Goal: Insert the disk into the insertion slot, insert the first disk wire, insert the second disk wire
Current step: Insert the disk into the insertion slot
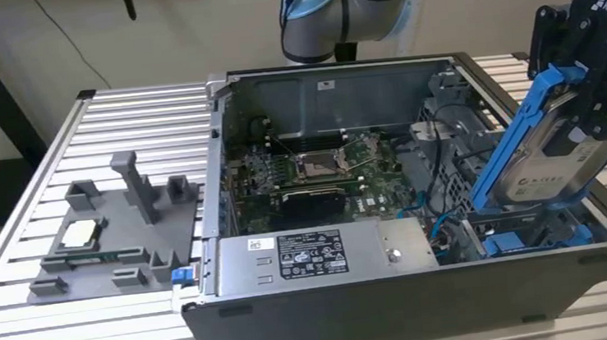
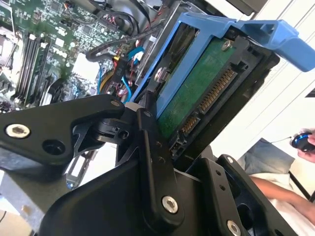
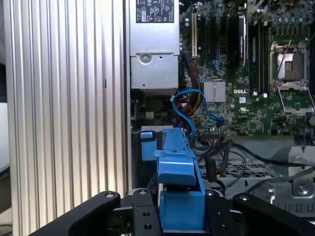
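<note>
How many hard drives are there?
1. The disk sits tilted in the gripper above the insertion slot, at the exterior view's right. Others may hide in the case.

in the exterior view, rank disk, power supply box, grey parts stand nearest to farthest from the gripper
1. disk, held in the gripper, exterior view's right
2. power supply box, middle foreground
3. grey parts stand, exterior view's far left

We count one disk (image 1: 545, 161), one open computer case (image 1: 404, 314), one power supply box (image 1: 311, 256), one motherboard (image 1: 271, 181), one grey fixture block (image 1: 112, 240).
</note>
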Robot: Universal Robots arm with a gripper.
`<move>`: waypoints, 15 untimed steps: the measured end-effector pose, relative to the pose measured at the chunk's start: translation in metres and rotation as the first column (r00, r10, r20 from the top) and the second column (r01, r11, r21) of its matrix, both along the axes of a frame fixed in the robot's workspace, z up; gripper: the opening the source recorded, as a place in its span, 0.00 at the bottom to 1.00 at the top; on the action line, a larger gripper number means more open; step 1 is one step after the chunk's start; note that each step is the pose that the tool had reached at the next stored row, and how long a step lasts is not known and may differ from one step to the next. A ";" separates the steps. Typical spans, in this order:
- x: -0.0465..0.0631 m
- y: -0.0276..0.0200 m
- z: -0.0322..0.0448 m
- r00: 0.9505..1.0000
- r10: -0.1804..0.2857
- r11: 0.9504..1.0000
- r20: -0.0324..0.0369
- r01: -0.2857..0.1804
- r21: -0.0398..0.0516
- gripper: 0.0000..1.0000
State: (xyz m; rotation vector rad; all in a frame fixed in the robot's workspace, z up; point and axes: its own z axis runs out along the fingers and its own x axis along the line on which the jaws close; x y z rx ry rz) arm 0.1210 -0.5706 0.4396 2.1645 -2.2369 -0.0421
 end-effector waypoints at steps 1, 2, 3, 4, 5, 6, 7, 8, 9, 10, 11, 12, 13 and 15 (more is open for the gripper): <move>0.000 0.0000 -0.0006 1.000 0.000 1.000 0.000 0.000 0.000 0.33; 0.000 0.0000 -0.0012 1.000 0.000 1.000 0.000 0.000 0.000 0.33; 0.000 0.0000 -0.0018 1.000 0.000 1.000 0.000 0.000 0.000 0.33; 0.000 0.0000 -0.0024 1.000 0.000 1.000 0.000 0.000 0.000 0.33; 0.000 0.0000 -0.0029 1.000 0.000 1.000 0.000 0.000 0.000 0.33; 0.000 0.0000 -0.0035 1.000 0.000 1.000 0.000 0.000 0.000 0.33; 0.000 0.0000 -0.0040 1.000 0.000 1.000 0.000 0.000 0.000 0.33; 0.000 0.0000 -0.0046 1.000 0.000 1.000 0.000 0.000 0.000 0.33; 0.000 0.0000 -0.0052 1.000 0.000 1.000 0.000 0.000 0.000 0.33; 0.000 0.0000 -0.0057 1.000 0.000 1.000 0.000 0.000 0.000 0.33; 0.000 0.0000 -0.0063 1.000 0.000 1.000 0.000 0.000 0.000 0.33; 0.000 0.0000 -0.0069 1.000 0.000 1.000 0.000 0.000 0.000 0.33; 0.000 0.0000 -0.0075 1.000 0.000 1.000 0.000 0.000 0.000 0.33; 0.000 0.0000 -0.0086 1.000 0.000 1.000 0.000 0.000 0.000 0.33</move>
